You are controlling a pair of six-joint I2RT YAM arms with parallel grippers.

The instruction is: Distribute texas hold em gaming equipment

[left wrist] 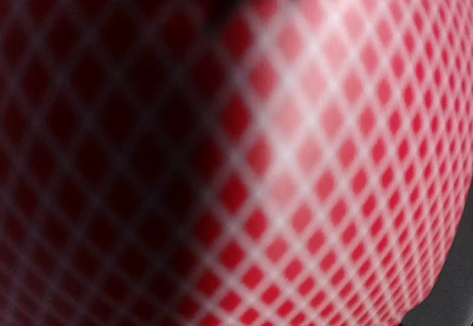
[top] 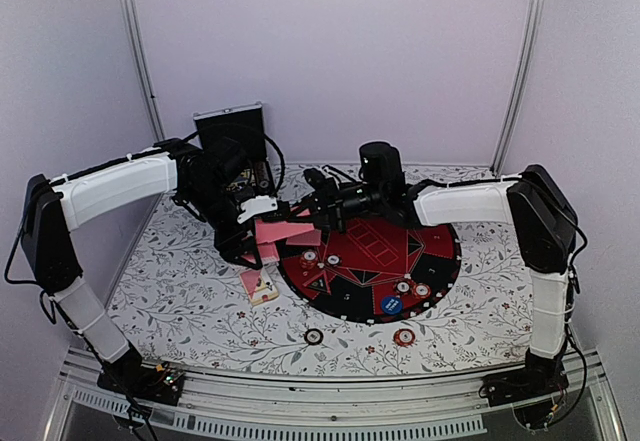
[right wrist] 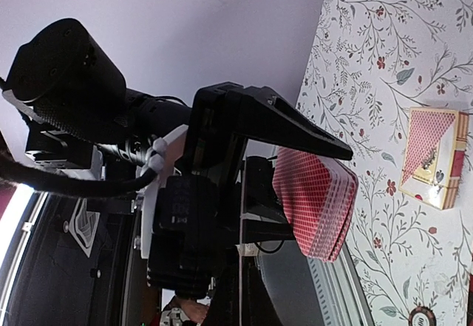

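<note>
My left gripper point(top: 250, 243) is shut on a deck of pink-red-backed playing cards point(top: 275, 233) above the mat's left edge. The blurred back point(left wrist: 310, 163) of the card in my right gripper fills the left wrist view. In the right wrist view the deck point(right wrist: 314, 208) sits fanned slightly between the left arm's black fingers point(right wrist: 288, 123). My right gripper point(top: 318, 223) reaches in from the right and is shut on a single card point(top: 303, 231) held clear above the deck; that card shows edge-on point(right wrist: 240, 252). Striped poker chips lie on the mat point(top: 310, 257) point(top: 421, 290) and on the table point(top: 314, 337) point(top: 404, 337).
The round black-and-red mat point(top: 440, 261) lies centre right with a blue chip point(top: 391, 305) near its front rim. A card box point(top: 260, 286) point(right wrist: 432, 156) rests left of the mat. A black case point(top: 230, 131) stands open at the back, against the wall.
</note>
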